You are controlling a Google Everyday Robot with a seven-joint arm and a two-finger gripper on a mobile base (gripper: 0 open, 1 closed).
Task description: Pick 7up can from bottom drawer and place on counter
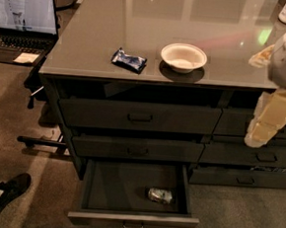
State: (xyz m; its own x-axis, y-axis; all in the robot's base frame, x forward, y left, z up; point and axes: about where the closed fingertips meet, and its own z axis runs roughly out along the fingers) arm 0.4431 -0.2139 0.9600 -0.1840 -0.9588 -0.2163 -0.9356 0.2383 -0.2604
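Note:
The 7up can [160, 195] lies on its side in the open bottom drawer [102, 187], toward the right front of it. The drawer is pulled out below two shut drawers of the same colour. The counter [190, 20] is a glossy grey-brown top above the drawers. My gripper [260, 135] hangs at the right edge of the view, in front of the right-hand drawer column. It is well above and to the right of the can and holds nothing that I can see.
A white bowl [183, 57] and a dark blue snack packet [129, 60] lie near the counter's front edge. An open laptop [23, 17] stands on a surface at the left. A person's shoe [5, 194] is on the floor at bottom left.

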